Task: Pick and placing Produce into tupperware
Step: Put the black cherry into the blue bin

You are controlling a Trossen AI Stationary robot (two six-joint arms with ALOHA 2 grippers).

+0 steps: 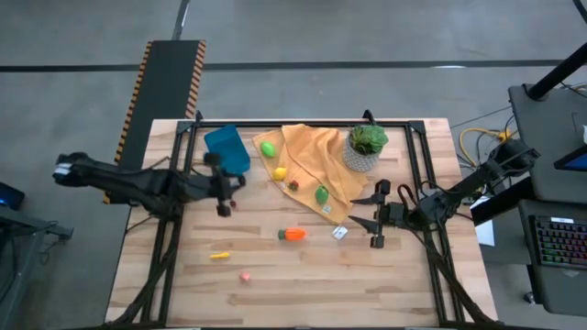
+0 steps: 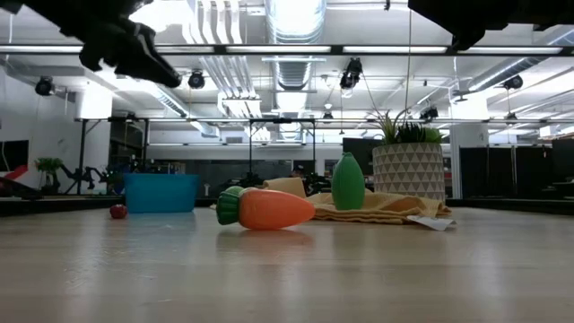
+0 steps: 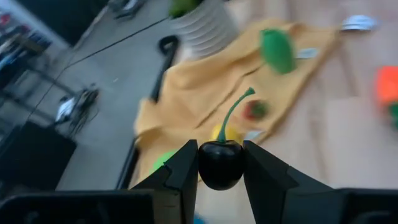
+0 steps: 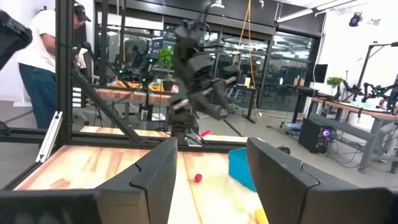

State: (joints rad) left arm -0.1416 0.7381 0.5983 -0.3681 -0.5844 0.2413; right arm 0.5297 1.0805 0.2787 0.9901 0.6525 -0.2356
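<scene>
Pinched between the two dark fingers of the left gripper (image 3: 221,171), a small dark toy cherry (image 3: 220,163) with a thin green stem is being carried above the table, its round body being clamped at the widest part so that it cannot roll free. In the high view the left gripper (image 1: 223,191) is being held just beside the small rectangular blue plastic tupperware (image 1: 227,149), which is judged to be the reason for the carry. An orange toy carrot with a green top (image 2: 264,208) is lying on the bare wooden table (image 1: 303,275), and a green pear-shaped toy (image 2: 348,182) is standing on the rumpled orange-yellow cloth (image 1: 316,165) near the leafy plant in a pale patterned pot (image 1: 365,147). Small yellow (image 1: 219,255) and pink (image 1: 245,276) pieces are lying apart toward the near edge. The right gripper (image 1: 376,218), fingers spread with nothing between them, is being kept waiting beside the cloth. Whether the tupperware is holding anything cannot be made out, and the cherry can be seen in the high view at the tips of the gripper.
</scene>
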